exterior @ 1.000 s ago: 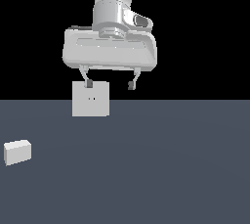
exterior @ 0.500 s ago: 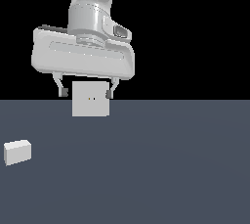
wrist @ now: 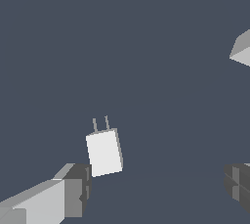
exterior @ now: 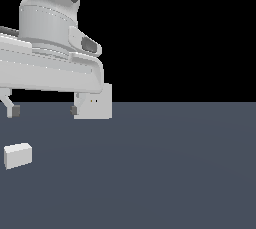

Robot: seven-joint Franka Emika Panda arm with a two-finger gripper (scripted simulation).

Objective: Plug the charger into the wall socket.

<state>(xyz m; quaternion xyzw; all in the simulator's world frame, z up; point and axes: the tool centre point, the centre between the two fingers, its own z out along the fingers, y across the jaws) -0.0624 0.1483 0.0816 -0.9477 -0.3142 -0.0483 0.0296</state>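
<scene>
Below the tool (exterior: 42, 109), and a little toward the exterior view's left, the charger (exterior: 18, 155) lies flat on the tabletop (exterior: 175, 173), touched by nothing. The tool's jaws stand wide apart and empty, which suits an approach: they look spread enough to take the small block across its narrow sides.

From the wrist view, the charger (wrist: 104, 152) sits just beside one finger (wrist: 73, 191), not centred between the two, with its two prongs (wrist: 101, 123) pointing away from the camera. By my reading, the tool needs to slide sideways before descending, or that finger may land on the block.

Behind the tool, partly hidden by the hand body, the wall socket (exterior: 97, 102) stands upright with its two dark holes facing the exterior camera. It is well apart from the charger, with open tabletop between them, so the carry across looks unobstructed. The charger lies near the exterior view's left edge.
</scene>
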